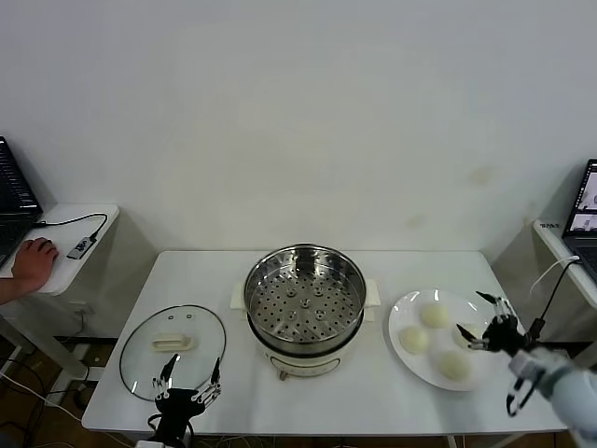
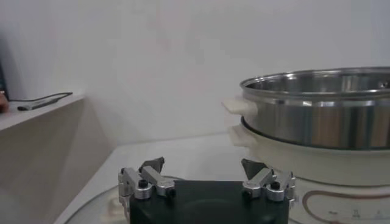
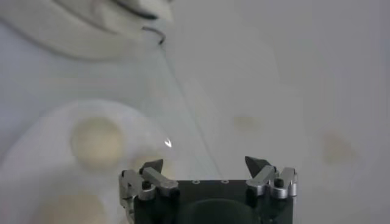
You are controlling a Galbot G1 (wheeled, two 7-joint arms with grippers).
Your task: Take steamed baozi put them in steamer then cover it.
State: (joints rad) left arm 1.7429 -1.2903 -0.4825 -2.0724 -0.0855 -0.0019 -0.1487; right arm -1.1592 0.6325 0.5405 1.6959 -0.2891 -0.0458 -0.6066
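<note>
The steel steamer (image 1: 305,299) stands uncovered at the table's centre, its perforated tray bare. Four steamed baozi (image 1: 434,315) (image 1: 413,339) (image 1: 453,365) lie on a white plate (image 1: 399,317) to its right. My right gripper (image 1: 471,315) hovers open over the plate's right side, nothing between its fingers; its wrist view shows baozi (image 3: 97,141) ahead of the gripper (image 3: 203,162). The glass cover (image 1: 173,351) lies flat at the left, with its cream handle up. My left gripper (image 1: 192,371) is open at the cover's near edge and holds nothing (image 2: 203,163); the steamer (image 2: 323,122) rises beyond it.
A side table (image 1: 65,247) at the left carries a laptop, a cable and a person's hand (image 1: 33,263). Another side table with a laptop (image 1: 583,219) stands at the right. A white wall runs behind the table.
</note>
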